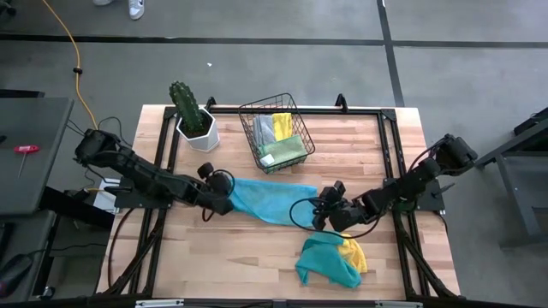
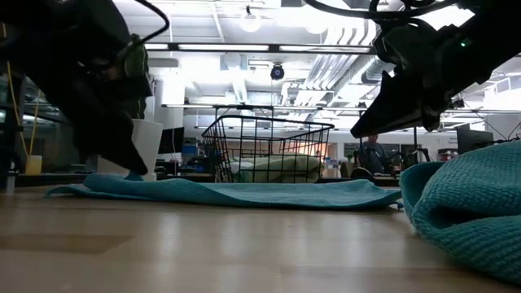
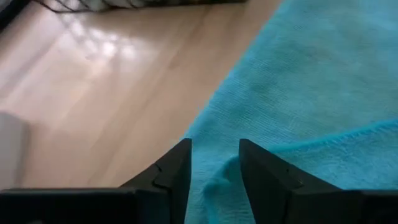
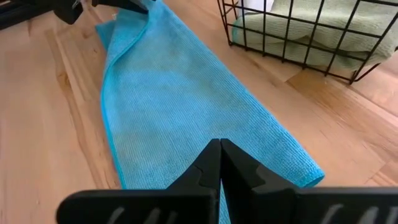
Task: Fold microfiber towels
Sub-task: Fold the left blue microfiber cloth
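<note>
A teal-blue microfiber towel [image 1: 270, 198] lies folded into a long strip on the middle of the table, flat in the low view [image 2: 244, 194]. My left gripper [image 1: 228, 205] stands open at the strip's left end, its fingers [image 3: 180, 163] on either side of a raised fold [image 3: 217, 180]. My right gripper [image 4: 219, 148] is shut and hangs just above the strip's right end [image 4: 273, 155], clear of the table in the low view [image 2: 383, 122]. A heap of teal and yellow towels [image 1: 332, 257] lies near the front edge. My left gripper comes slanting down from the table's left with its open fingers astride the towel's left end [image 3: 217, 180]. Whether the fingers touch the cloth, I cannot tell. The towel lies on the table, slack.
A black wire basket [image 1: 276, 133] holding grey, yellow and green towels stands at the back centre. A cactus in a white pot [image 1: 195, 118] is at the back left. The heap of towels [image 2: 472, 212] fills the near right. Bare wood lies at the front left.
</note>
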`<state>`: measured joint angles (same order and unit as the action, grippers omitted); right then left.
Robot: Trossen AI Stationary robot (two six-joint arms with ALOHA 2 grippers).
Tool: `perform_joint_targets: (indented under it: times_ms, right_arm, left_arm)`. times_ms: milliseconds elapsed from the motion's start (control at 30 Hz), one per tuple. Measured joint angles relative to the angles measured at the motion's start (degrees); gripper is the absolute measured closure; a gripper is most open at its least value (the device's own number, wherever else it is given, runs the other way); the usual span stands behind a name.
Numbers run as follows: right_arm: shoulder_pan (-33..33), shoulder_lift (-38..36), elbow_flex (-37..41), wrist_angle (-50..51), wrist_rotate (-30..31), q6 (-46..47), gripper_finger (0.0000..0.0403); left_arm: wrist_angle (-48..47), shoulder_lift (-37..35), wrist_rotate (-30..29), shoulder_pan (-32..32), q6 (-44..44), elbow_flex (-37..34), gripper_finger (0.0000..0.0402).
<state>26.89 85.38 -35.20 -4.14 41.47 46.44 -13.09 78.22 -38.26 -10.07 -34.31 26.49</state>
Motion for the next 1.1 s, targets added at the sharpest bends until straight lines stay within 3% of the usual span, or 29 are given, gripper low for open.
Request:
perform_joint_targets:
  times_ms: [433,567,733,933,1000,1100]
  right_arm:
    - [0.0,0.0,0.0,0.0,0.0,0.0,0.0403]
    - [0.0,0.0,0.0,0.1,0.0,0.0,0.0403]
    - [0.0,0.0,0.0,0.3,0.0,0.0,0.0403]
    - [0.0,0.0,0.0,0.9,-0.1,0.0,0.0403]
    - [0.0,0.0,0.0,0.9,-0.1,0.0,0.0403]
    - [0.0,0.0,0.0,0.9,-0.1,0.1,0.0403]
  left_arm:
    - [-0.1,-0.2,6.5,4.3,3.0,-0.7,0.0275]
    - [-1.2,-2.0,10.5,4.4,3.2,-0.7,0.0275]
    - [-2.4,-6.4,11.4,4.4,4.2,-0.7,0.0275]
    - [-3.6,-10.1,26.5,3.8,5.6,-0.7,0.0275]
    - [-3.4,-10.6,24.5,3.0,6.0,-0.7,0.0275]
    - [-3.6,-10.7,16.8,2.4,6.2,-0.7,0.0275]
